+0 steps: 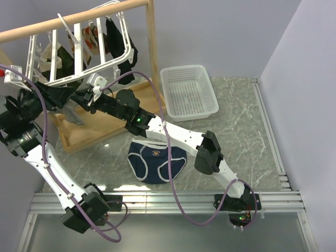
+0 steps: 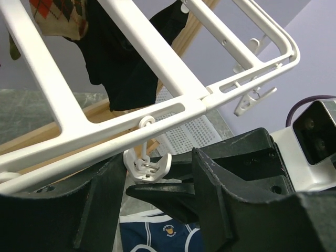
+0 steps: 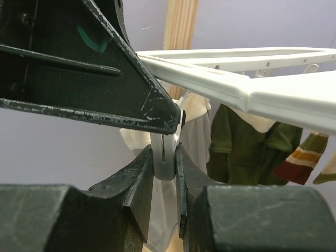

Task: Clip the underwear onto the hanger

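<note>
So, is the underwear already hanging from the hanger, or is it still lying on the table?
Not hung: the underwear lies spread out on the table under the right arm, apart from the hanger.

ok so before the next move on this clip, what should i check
1. Right gripper on a clip: ok, its jaws are shut on a white clip under the hanger.
2. Clip mouth opened: cannot tell, the jaws hide it.
3. Underwear in hand: not ok, it lies on the table and neither gripper holds it.
4. Left gripper free: ok, its jaws are open and empty, right by the clip.
5. Hanger hung: ok, it hangs from the wooden rail.
</note>
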You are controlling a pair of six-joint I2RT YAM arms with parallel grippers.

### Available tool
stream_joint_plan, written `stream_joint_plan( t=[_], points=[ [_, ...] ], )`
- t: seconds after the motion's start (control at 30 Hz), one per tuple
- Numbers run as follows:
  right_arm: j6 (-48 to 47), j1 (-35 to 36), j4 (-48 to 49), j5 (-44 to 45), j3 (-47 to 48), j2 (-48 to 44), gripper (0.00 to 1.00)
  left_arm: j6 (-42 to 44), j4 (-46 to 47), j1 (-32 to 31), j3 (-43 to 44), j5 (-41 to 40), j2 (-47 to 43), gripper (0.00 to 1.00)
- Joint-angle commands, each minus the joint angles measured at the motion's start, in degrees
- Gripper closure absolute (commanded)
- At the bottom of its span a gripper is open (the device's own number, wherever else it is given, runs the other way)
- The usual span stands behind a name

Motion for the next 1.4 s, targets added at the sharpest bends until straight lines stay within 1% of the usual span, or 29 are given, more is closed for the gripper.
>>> stream_joint_plan(
  t=[0.0, 0.03, 0.1, 0.13, 0.17, 0.23, 0.27, 0.33, 0.37, 0.43, 0.47, 0.5, 0.57, 0.6, 0.67, 0.83, 0.87, 0.9, 0.97, 1.0, 1.07, 1.1, 1.2, 1.27, 1.33, 1.37],
  points=[
    [1.6, 0.99, -1.3, -3.63, -0.07, -3.78, 1.0, 1.31, 1.48, -0.81, 0.27, -1.22, 0.09, 0.42],
    [1.78, 0.99, -1.3, -3.55, -0.07, -3.7, 1.0, 1.22, 1.48, -0.81, 0.1, -1.13, 0.01, 0.42],
    [1.87, 0.9, -1.3, -3.81, -0.16, -3.69, 1.0, 0.08, 3.05, -0.81, -0.6, -1.22, -0.43, 0.45],
    [1.87, 0.99, -1.38, -3.63, -0.25, -3.69, 1.0, -0.44, 3.67, -0.9, -0.78, -1.31, -0.52, 0.48],
    [1.87, 0.9, -1.38, -3.63, -0.33, -3.69, 1.0, -1.32, 4.46, -0.72, -0.96, -1.31, -0.61, 0.53],
    [1.78, 0.99, -1.38, -3.55, -0.51, -3.87, 1.0, -1.59, 5.17, -0.81, -1.05, -1.57, -0.52, 0.58],
    [1.87, 0.99, -1.47, -3.63, -0.51, -3.96, 1.0, -2.03, 5.34, -0.81, -1.05, -1.75, -0.52, 0.65],
    [1.87, 1.08, -1.65, -3.72, -0.51, -4.04, 1.0, -2.03, 5.78, -0.81, -1.22, -2.01, -0.35, 0.74],
    [1.78, 0.99, -1.91, -3.9, -0.6, -4.13, 1.0, -1.94, 5.7, -0.81, -1.22, -2.1, -0.35, 0.87],
    [1.78, 0.99, -2.17, -3.98, -1.38, -4.66, 0.84, -2.29, 6.22, -0.81, -1.48, -2.1, -0.35, 0.97],
    [1.78, 0.99, -2.61, -3.98, -1.74, -4.92, 0.77, -2.47, 6.14, -0.81, -1.4, -2.1, -0.35, 1.0],
    [1.6, 0.9, -2.88, -4.07, -2.87, -5.62, 0.61, -2.38, 5.79, -0.81, -1.14, -2.36, -0.26, 1.0],
    [1.34, 0.82, -2.01, -4.16, -5.33, -7.03, 0.51, -2.12, 5.43, -0.9, -0.96, -2.37, -0.35, 1.0],
    [1.17, 0.73, -1.48, -4.16, -7.0, -7.9, 0.43, -2.12, 5.26, -0.9, -0.96, -2.36, -0.35, 1.0],
    [0.73, 0.46, -0.68, -3.9, -11.66, -10.72, 0.36, -1.94, 5.08, -0.81, -0.87, -2.28, -0.26, 1.0],
    [0.37, -0.94, -2.17, -5.21, -22.9, -18.45, 0.34, -2.29, 5.52, -0.72, -1.22, -2.72, -0.43, 1.0],
    [0.46, -1.64, -3.91, -5.74, -24.58, -19.77, 0.34, -2.21, 5.35, -0.81, -1.13, -2.72, -0.52, 1.0],
    [0.55, -1.91, -4.8, -6.96, -28.86, -22.74, 0.35, -2.12, 5.17, -0.81, -1.05, -2.72, -0.43, 1.0],
    [-0.5, -2.52, -7.44, -7.24, -33.97, -26.0, 0.35, -1.77, 4.64, -0.9, -0.78, -2.54, -0.26, 1.0],
    [-0.94, -2.61, -8.67, -6.89, -39.04, -29.15, 0.35, -1.59, 4.47, -0.81, -0.7, -2.54, -0.26, 1.0],
    [-1.91, -3.23, -12.44, -6.27, -44.43, -32.33, 0.37, -1.42, 4.29, -0.81, -0.61, -2.37, -0.35, 1.0],
    [-2.17, -3.75, -13.59, -6.44, -49.24, -35.3, 0.38, -1.41, 4.2, -0.81, -0.61, -2.45, -0.43, 1.0],
    [-2.35, -4.81, -18.25, -4.78, -56.73, -39.36, 0.42, -1.59, 4.29, -0.81, -0.52, -2.28, -0.7, 1.0],
    [-2.18, -5.34, -22.46, -3.64, -59.12, -39.73, 0.45, -1.76, 4.46, -0.81, -0.52, -2.28, -0.87, 1.0],
    [-1.22, -6.21, -27.37, -2.32, -59.4, -38.77, 0.48, -1.68, 4.2, -0.81, -0.34, -2.28, -0.96, 1.0],
    [-1.12, -6.3, -28.88, -0.05, -59.05, -37.98, 0.48, -1.85, 4.2, -0.81, -0.34, -2.28, -1.05, 1.0]
  ],
)
